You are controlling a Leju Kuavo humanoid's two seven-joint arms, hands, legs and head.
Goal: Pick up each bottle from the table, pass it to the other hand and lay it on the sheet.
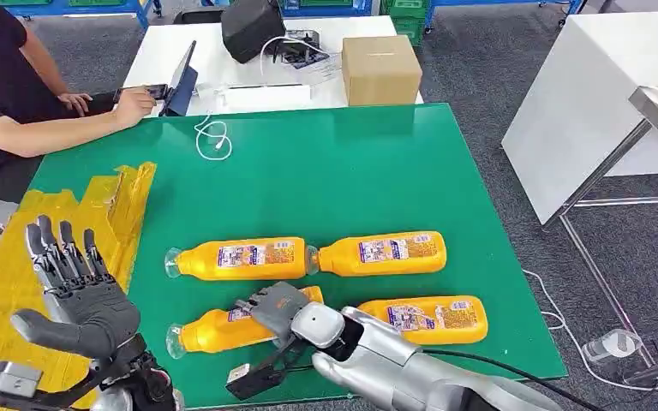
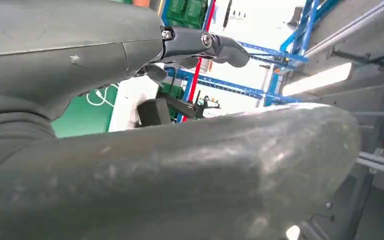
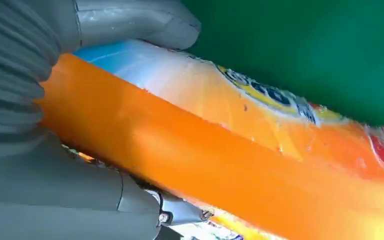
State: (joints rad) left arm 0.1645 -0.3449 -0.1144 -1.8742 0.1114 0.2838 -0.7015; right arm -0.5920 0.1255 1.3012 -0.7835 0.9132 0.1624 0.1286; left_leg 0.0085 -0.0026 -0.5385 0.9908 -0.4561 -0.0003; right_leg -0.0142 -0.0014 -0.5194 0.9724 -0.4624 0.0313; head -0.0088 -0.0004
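Four orange bottles lying flat on green table [image 1: 377, 163], in two rows. Right hand [image 1: 276, 310] wrapped over near-left bottle [image 1: 214, 330], around its middle, thumb and fingers [image 3: 135, 22] pressed to the label; bottle apparently on or barely off the table, cannot tell which. Left hand [image 1: 73, 287] raised, palm up, fingers spread wide, holding nothing, hovering above yellow sheet [image 1: 103, 214] at table's left edge.

Risks, judged from here:
- Smooth round body, grip near middle: could roll or slide in the fingers on lifting, cap end dipping.
- Near-right bottle [image 1: 433, 318] just beside right wrist: could be nudged and rolled toward table edge as arm swings left.
- Far-left bottle [image 1: 238, 259] close above the grasp: finger backs could clip it.
- Handover: release before left fingers close means a drop onto table or sheet, likely rolling.
- Person's arm [image 1: 60, 128] resting at far-left corner, well apart from the hands; low concern.
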